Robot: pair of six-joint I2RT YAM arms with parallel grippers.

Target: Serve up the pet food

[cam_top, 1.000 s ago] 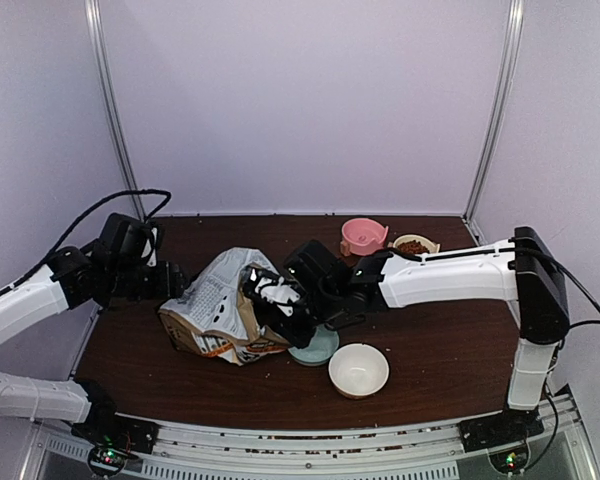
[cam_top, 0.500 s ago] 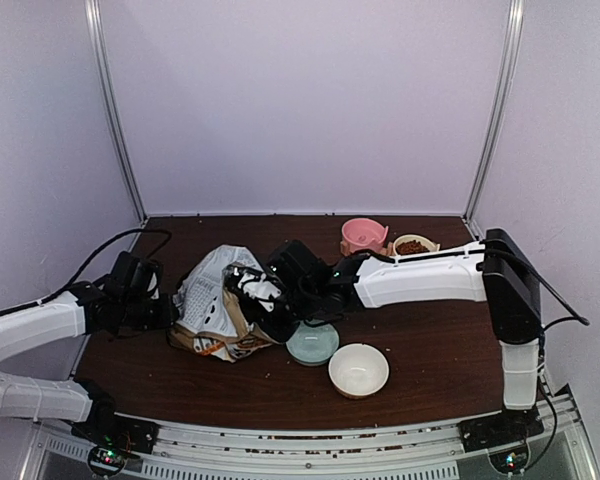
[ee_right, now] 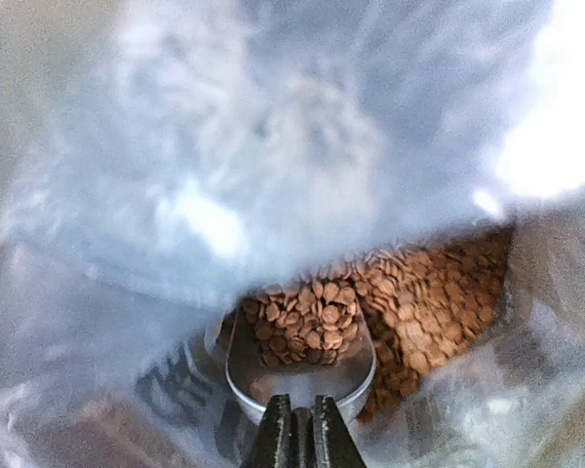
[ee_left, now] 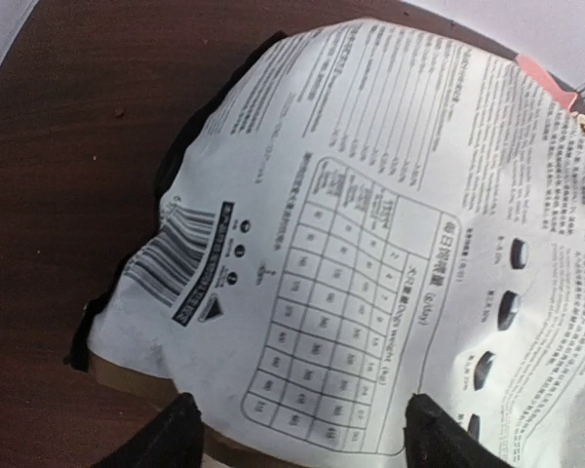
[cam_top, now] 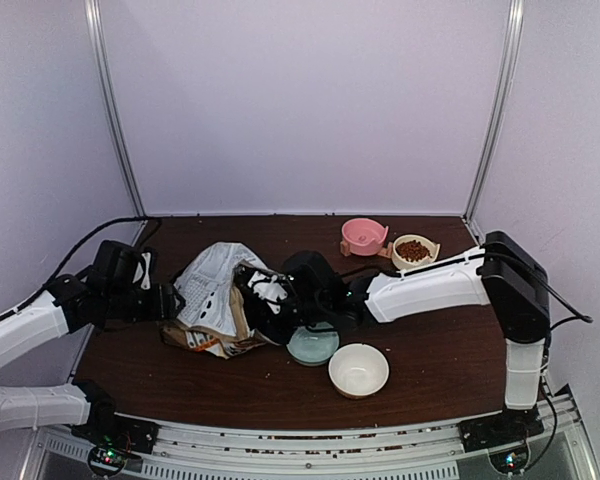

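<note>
The pet food lies as a loose heap of reddish-brown kibble inside the crumpled dog-food bag, which lies on its side at the table's left middle. My right gripper is shut on the handle of a metal scoop inside the bag's mouth. The scoop holds kibble in its front half. In the top view the right gripper is at the bag's opening. My left gripper is open, its fingers straddling the printed bag's near edge.
A teal dish and a white bowl sit in front of the right arm. A pink bowl and a cream bowl holding kibble stand at the back right. The dark table has side walls.
My right gripper has pushed the scoop further into the bag. My left arm came down against the bag's left end. The bag shifted slightly left.
</note>
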